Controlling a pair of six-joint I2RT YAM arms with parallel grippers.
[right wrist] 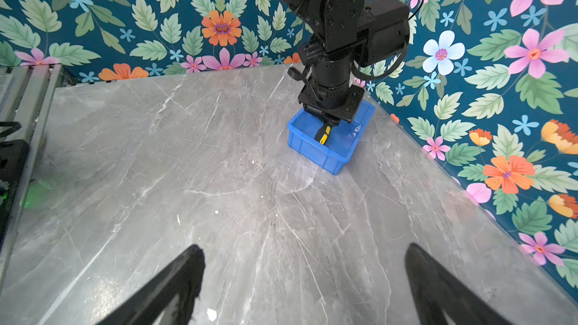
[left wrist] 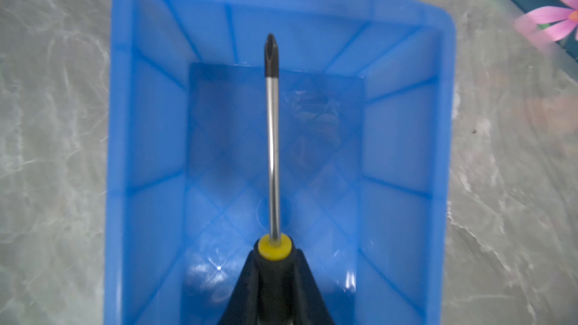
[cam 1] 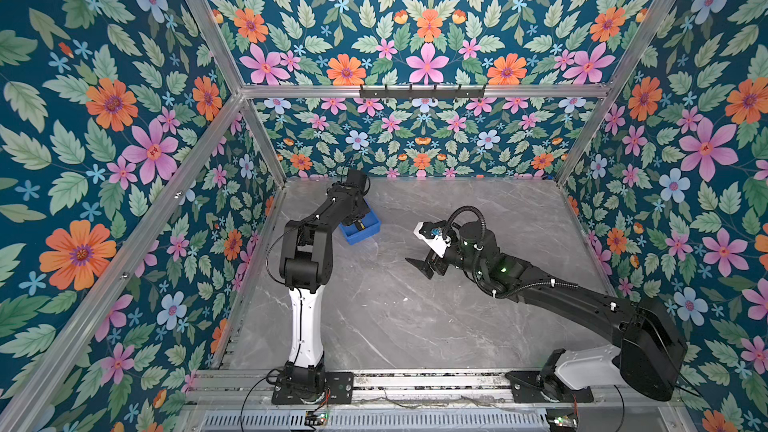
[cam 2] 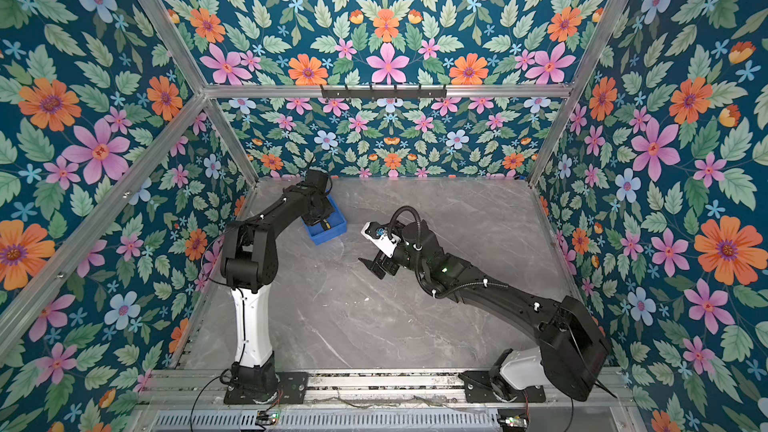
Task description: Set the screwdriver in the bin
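**While Gripped by the Left Arm, the Screwdriver Is Held Over the Bin**

Where the left wrist view looks straight down, the left gripper (left wrist: 275, 256) is seen clamped tight on the black handle of the screwdriver (left wrist: 272, 151). The yellow collar and the thin metal shaft stick out past the fingertips. The shaft runs up the middle of the frame, with its dark tip near the upper wall of the bin (left wrist: 122, 120). The whole tool is framed by the blue walls, but whether it touches the floor cannot be told.

In both top views the bin (cam 1: 368, 231) (cam 2: 334, 229) is found left of centre, partly covered by the left arm's wrist. A yellow spot of the handle (cam 1: 360, 226) is visible inside it.

In the right wrist view the bin (right wrist: 312, 148) is placed in the upper middle on the grey marble table (right wrist: 187, 167). The black-and-yellow handle (right wrist: 323, 135) hangs below the left arm's wrist. The right gripper (right wrist: 303, 248) is spread wide at the bottom of that frame, with nothing held, well apart from the bin.
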